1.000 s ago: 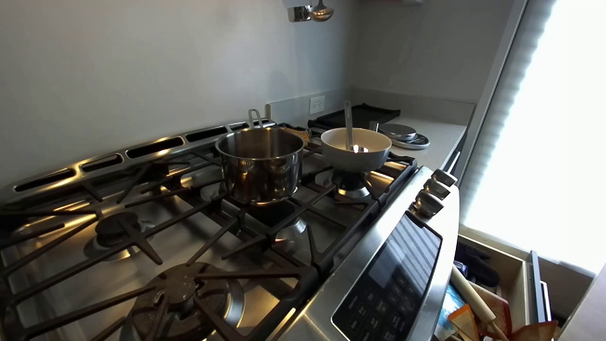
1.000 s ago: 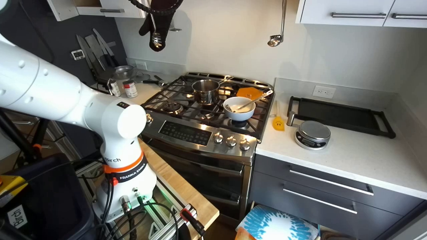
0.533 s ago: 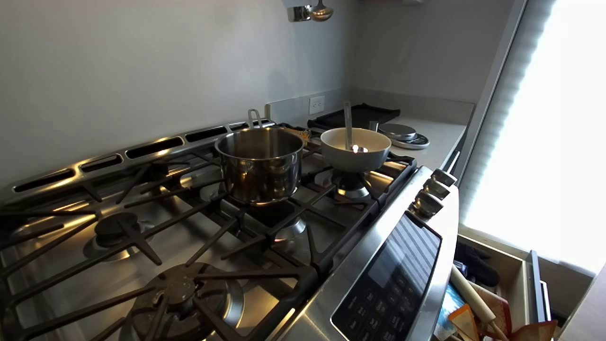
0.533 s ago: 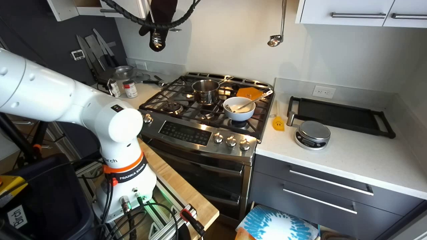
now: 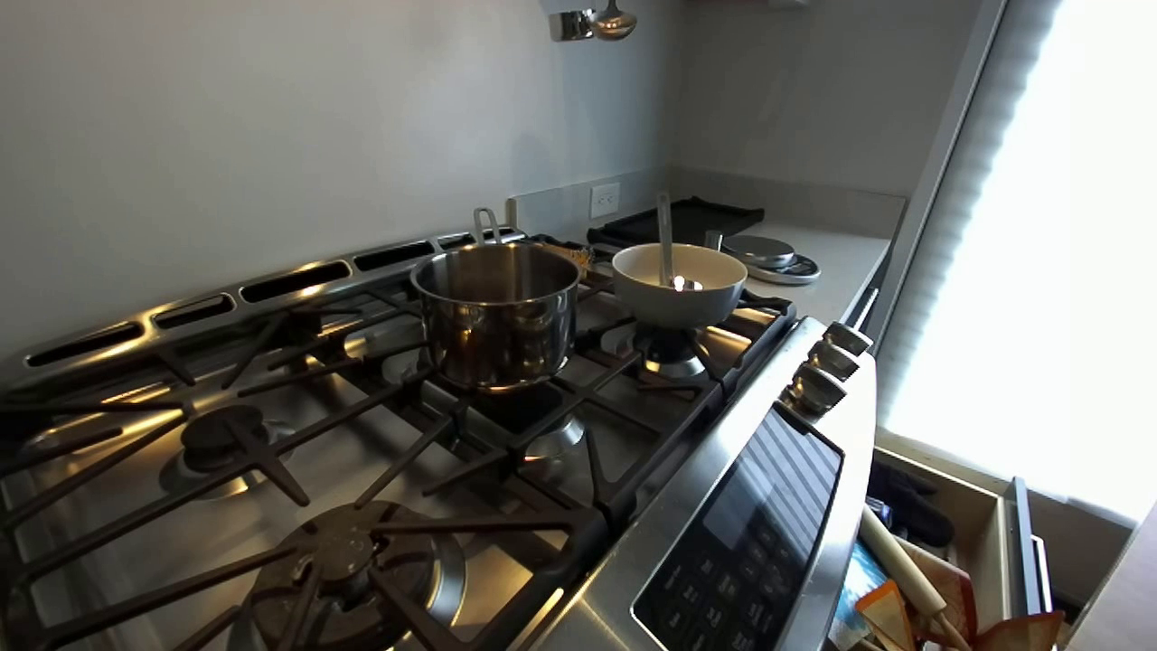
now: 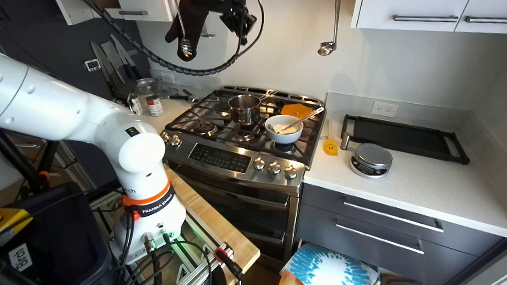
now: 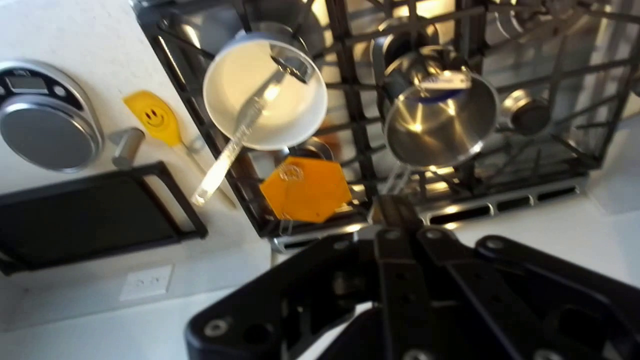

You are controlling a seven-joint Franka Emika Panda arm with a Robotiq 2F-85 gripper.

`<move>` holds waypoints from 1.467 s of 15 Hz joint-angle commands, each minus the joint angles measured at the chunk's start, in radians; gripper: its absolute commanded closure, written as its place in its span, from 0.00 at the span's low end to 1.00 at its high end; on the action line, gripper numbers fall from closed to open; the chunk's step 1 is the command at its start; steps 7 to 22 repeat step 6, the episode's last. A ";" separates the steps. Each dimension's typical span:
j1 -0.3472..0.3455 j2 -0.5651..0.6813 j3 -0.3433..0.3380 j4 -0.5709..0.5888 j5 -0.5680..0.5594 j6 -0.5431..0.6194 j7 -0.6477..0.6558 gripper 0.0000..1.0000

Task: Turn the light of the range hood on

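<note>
Clenched above the stove [image 6: 237, 178]

At the gripper [image 7: 397, 212], finger tight against finger. Beyond it in the wrist view, on the stove: a pot [image 5: 502, 344], a pad [image 7: 312, 192] and, near the pad, a bowl [image 5: 678, 305] with a spoon [image 7: 239, 131] propped over its rim. As for the light [image 5: 140, 423], to be seen only as warm reflections on the stove's steel and inside the pot. On the counter [image 6: 427, 186] beside the stove, a spatula [image 7: 155, 117], a scale [image 7: 47, 132] and a tray [image 6: 400, 136]. At the left edge of an exterior view, the arm [image 6: 55, 107].
</note>
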 commanded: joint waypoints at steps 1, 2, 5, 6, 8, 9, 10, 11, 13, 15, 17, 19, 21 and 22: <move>-0.061 -0.007 0.029 -0.151 -0.135 0.011 0.065 1.00; -0.067 0.005 0.031 -0.171 -0.163 -0.018 0.079 1.00; -0.041 0.024 0.007 -0.168 -0.151 -0.024 0.069 0.99; -0.043 0.032 0.008 -0.176 -0.155 -0.027 0.071 0.99; -0.043 0.032 0.008 -0.176 -0.155 -0.027 0.071 0.99; -0.043 0.032 0.008 -0.176 -0.155 -0.027 0.071 0.99; -0.043 0.032 0.008 -0.176 -0.155 -0.027 0.071 0.99; -0.043 0.032 0.008 -0.176 -0.155 -0.027 0.071 0.99; -0.043 0.032 0.008 -0.176 -0.155 -0.027 0.071 0.99; -0.043 0.032 0.008 -0.176 -0.155 -0.027 0.071 0.99; -0.043 0.032 0.008 -0.176 -0.155 -0.027 0.071 0.99; -0.043 0.032 0.008 -0.176 -0.155 -0.027 0.071 0.99; -0.043 0.032 0.008 -0.176 -0.155 -0.027 0.071 0.99; -0.043 0.032 0.008 -0.176 -0.155 -0.027 0.071 0.99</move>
